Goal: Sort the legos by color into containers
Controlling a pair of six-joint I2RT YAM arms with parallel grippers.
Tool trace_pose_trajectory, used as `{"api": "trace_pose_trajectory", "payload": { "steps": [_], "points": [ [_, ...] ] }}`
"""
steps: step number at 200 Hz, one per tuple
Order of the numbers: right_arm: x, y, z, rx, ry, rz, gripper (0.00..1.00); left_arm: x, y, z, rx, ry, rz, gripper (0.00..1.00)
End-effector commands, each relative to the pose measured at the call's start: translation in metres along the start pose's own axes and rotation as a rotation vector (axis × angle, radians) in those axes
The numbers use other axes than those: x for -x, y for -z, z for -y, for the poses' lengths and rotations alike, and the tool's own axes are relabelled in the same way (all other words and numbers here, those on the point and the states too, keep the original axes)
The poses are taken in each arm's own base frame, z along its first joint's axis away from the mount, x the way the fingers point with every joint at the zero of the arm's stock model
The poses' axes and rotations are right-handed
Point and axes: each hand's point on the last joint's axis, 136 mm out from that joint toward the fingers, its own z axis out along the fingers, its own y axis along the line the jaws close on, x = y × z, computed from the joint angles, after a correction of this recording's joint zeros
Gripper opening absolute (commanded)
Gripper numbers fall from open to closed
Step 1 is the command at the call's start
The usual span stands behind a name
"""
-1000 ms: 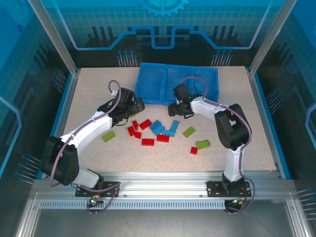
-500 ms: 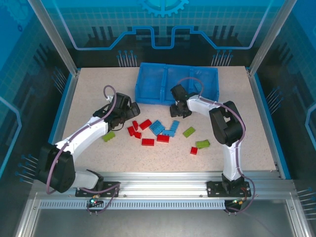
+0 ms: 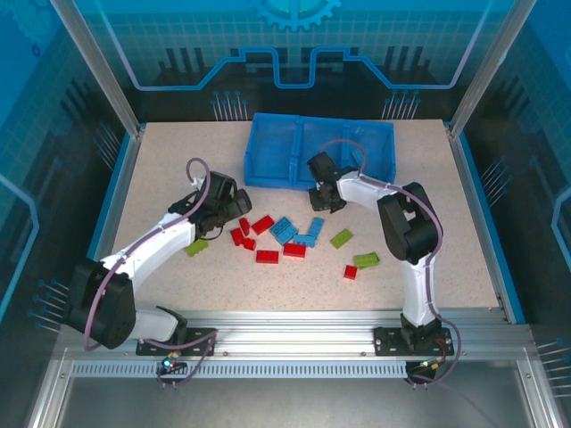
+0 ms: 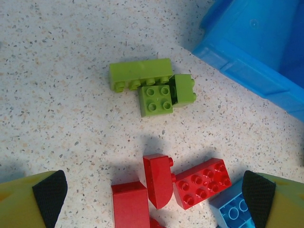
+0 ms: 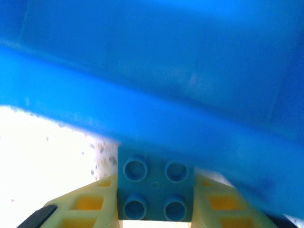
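Speckled pale desk [image 3: 161, 178] inside a blue-lit enclosure. The blue three-compartment tray [image 3: 259, 120] sits at the middle of the far edge. Loose legos lie in a scatter across the desk's middle, red, blue and yellow-green.

Right tool [image 3: 325, 201]: narrow, its yellow fingers [image 5: 90, 206] pressed on both flanks of a blue two-by-two brick [image 5: 156, 187]. The brick is studs up, hard against the tray's near wall.

Left tool [image 4: 153, 192]: wide, holding nothing, above a red cluster of a two-by-four brick [image 4: 202, 183], a curved red piece [image 4: 158, 180] and a red block [image 4: 129, 204]. Beyond, toward the tray, a long green brick [image 4: 140, 74] touches a green two-by-two [image 4: 156, 100].

Handling, judged:
- The bricks are light, rigid and hard to damage.
- Their smooth plastic walls are likely slippery under a weak pinch.
- Best hold is across opposite flat side walls, low on the body and off the studs.
- Long bricks should be taken across the short width, near the middle, to avoid pivoting.
- The curved piece offers poor parallel faces.
- Touching neighbours will nudge easily, so isolated bricks look simpler.
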Motion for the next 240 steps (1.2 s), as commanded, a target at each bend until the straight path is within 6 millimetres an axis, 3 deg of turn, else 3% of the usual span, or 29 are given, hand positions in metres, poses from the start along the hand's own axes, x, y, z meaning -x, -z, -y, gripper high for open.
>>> {"api": "trace_pose_trajectory", "payload": {
  "steps": [1,38,56,71,101,130,171,181,219,240],
  "points": [
    [-0.003,0.038,-0.011,0.036,0.005,0.028,0.28,0.003,0.005,-0.008,0.014,0.026,0.019,0.99],
    [0.009,0.099,-0.010,0.106,-0.006,0.143,0.28,-0.002,0.002,-0.011,0.029,0.013,0.000,0.99],
    [0.021,0.124,0.009,0.109,-0.059,0.210,0.29,-0.005,0.001,-0.013,0.039,0.006,-0.014,0.99],
    [0.030,0.133,0.035,0.091,-0.122,0.237,0.29,-0.010,-0.001,-0.014,0.043,0.003,-0.032,0.99],
    [0.040,0.121,0.093,0.042,-0.255,0.200,0.28,-0.021,-0.005,-0.011,0.042,-0.012,-0.066,0.99],
    [0.045,0.095,0.121,0.006,-0.299,0.114,0.28,-0.032,-0.009,-0.003,0.041,-0.039,-0.090,0.99],
    [0.049,0.064,0.132,-0.022,-0.304,0.003,0.35,-0.039,-0.014,0.006,0.039,-0.063,-0.109,0.99],
    [0.050,0.060,0.132,-0.018,-0.308,-0.006,0.40,-0.040,-0.014,0.008,0.039,-0.069,-0.110,0.99],
    [0.050,0.061,0.128,0.004,-0.305,-0.008,0.72,-0.041,-0.015,0.006,0.056,-0.071,-0.111,0.99],
    [0.044,0.073,0.124,0.009,-0.296,0.014,0.76,-0.041,-0.014,0.005,0.056,-0.068,-0.108,0.99]
  ]
}}
